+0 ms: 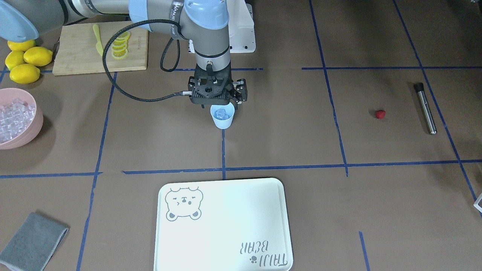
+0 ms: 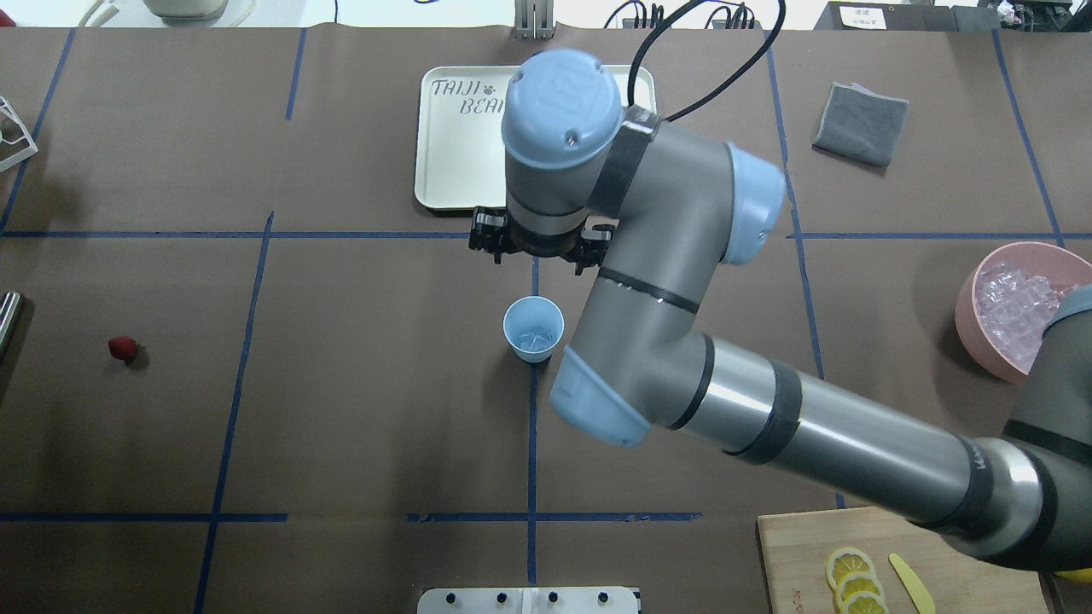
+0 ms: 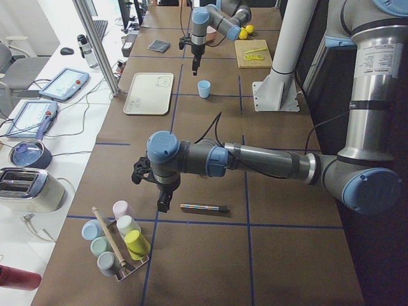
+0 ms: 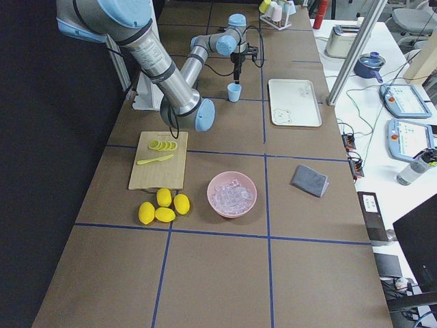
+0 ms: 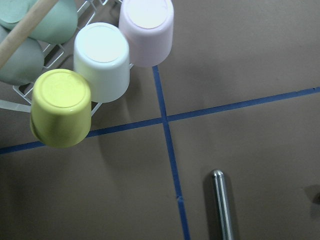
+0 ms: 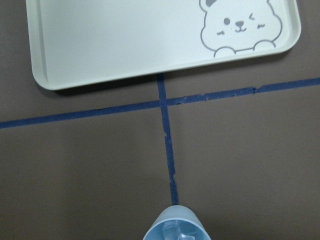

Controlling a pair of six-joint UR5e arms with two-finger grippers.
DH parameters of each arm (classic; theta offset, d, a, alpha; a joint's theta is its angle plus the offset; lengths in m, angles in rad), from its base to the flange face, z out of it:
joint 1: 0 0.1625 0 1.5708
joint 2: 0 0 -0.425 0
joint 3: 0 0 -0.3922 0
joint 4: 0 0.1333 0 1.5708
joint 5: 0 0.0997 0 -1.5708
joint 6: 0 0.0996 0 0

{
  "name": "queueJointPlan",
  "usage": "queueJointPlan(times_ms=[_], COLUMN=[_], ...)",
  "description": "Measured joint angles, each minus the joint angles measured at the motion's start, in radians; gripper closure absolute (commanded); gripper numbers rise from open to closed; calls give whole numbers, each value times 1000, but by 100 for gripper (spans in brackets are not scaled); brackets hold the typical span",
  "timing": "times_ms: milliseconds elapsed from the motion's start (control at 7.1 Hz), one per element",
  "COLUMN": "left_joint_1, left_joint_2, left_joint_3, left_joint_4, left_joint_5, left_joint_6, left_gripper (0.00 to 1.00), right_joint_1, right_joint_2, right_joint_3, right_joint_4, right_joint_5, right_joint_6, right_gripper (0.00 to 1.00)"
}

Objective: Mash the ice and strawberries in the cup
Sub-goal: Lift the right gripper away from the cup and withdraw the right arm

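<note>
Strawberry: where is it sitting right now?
The strawberry lies far left in the overhead view, near the metal muddler, well apart from the cup.

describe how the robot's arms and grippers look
The right arm and left arm are grey tubes with light-blue joint caps and black bands. The right gripper and left gripper are black. A black cable loops to the right gripper.

Being counted on table: four whole lemons, one blue cup, one strawberry, one steel muddler, one tray, one grey cloth, one pink bowl, one cutting board, one yellow knife, six other cups. Ice cubes being left uncounted: too many.
</note>
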Motion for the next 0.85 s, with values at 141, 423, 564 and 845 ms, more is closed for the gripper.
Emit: queueJointPlan(times_ms=[141,423,564,845], left_joint_1=[50,153,212,368], left_joint_2=[21,88,132,181], left_joint_3=[-65,-133,-140,-139], left_joint_4=[-8,-139,-267,-496], left_joint_5=[1,7,28,137], left_joint_6=[-99,-310,-436,-706], left_gripper=[0,0,0,0], right_joint_1=[54,166,234,374], right_joint_2=[-29,-136,-197,-310], right_joint_3=[44,137,172,210], right_joint_4=[-4,-8,-8,-6], right_joint_5=[42,114,164,261], right_joint_6=[-28,-158,-247,-453], right_gripper=[1,1,1,1])
